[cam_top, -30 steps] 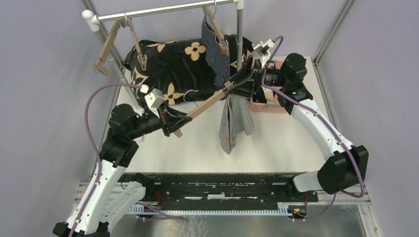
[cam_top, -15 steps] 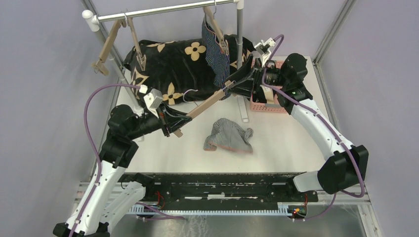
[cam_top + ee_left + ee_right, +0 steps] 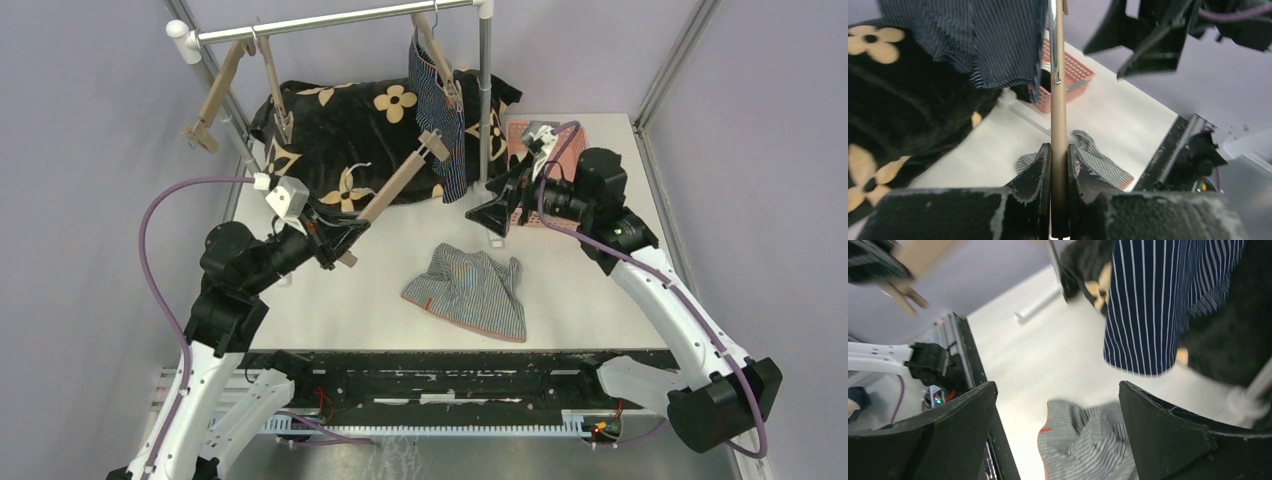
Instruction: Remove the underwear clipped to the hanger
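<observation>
Dropped free: the grey-white striped brief (image 3: 470, 292) has left the held hanger and now lies spread on the table, toward its near edge.

Neither gripper touches it. At its 1 o'clock the right gripper (image 3: 488, 212) has backed away from the clip, its jaws wide apart and empty. At its 10 o'clock the left gripper (image 3: 338, 236) stays clamped on the wooden hanger (image 3: 395, 185), which has swung up with its end clip bare. At 12 o'clock the navy striped brief (image 3: 440, 110) is still clipped to another hanger on the rail (image 3: 330, 20). So one piece looks unclipped and the right gripper probably goes down to it next. I cannot make out a black brief.
</observation>
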### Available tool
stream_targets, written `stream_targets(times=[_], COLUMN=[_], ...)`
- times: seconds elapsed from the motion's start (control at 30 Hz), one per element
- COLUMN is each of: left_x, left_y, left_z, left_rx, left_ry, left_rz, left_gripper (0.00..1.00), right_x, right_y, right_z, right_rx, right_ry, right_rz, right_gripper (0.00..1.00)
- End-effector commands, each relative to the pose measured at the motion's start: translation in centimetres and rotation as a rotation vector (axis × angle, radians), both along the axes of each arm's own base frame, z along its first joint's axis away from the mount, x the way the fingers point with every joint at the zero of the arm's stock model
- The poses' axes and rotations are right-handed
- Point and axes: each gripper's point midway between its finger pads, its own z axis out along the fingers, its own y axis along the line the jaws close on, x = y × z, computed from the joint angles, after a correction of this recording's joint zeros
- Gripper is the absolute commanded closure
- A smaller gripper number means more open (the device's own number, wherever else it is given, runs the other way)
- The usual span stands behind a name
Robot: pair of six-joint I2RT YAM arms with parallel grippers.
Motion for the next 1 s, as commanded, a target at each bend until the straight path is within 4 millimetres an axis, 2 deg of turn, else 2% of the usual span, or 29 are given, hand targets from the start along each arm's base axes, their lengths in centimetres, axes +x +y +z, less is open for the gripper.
stream_targets(times=[0.0, 0.1, 0.2, 0.37, 0.63, 0.8, 0.97], left_x=[1.9, 3.1, 4.5, 5.7, 7.6, 9.1, 11.0], left_y=[3.1, 4.7, 6.2, 6.7, 7.5, 7.7, 7.6], left_z=[3.9, 5.1, 5.5, 5.7, 5.4, 6.3, 6.7], left_rx=[-0.037, -0.019, 0.033, 0.088, 0.177, 0.193, 0.182], left_ry=[-0.055, -0.031, 0.012, 0.056, 0.078, 0.068, 0.078], left_rz=[0.227, 0.344, 0.447, 0.493, 0.552, 0.593, 0.630], left_gripper=[0.97, 0.97, 0.97, 0.97, 0.97, 0.97, 0.97], right_x=[1.0, 1.3, 1.0, 0.6, -2.6, -3.4, -4.2], right_y=[-1.2, -2.1, -2.3, -2.3, 0.6, 0.0, 0.5], right_z=[-5.1, -7.6, -10.6, -16.1, -23.0, -26.1, -28.4], right_rx=[-0.202, -0.355, -0.422, -0.570, -0.753, -0.834, -0.868], right_ry=[0.044, 0.057, 0.106, 0.214, 0.332, 0.362, 0.422], right_rz=[-0.187, -0.286, -0.304, -0.316, -0.219, -0.256, -0.236], right_gripper=[0.00, 0.00, 0.00, 0.00, 0.00, 0.00, 0.02])
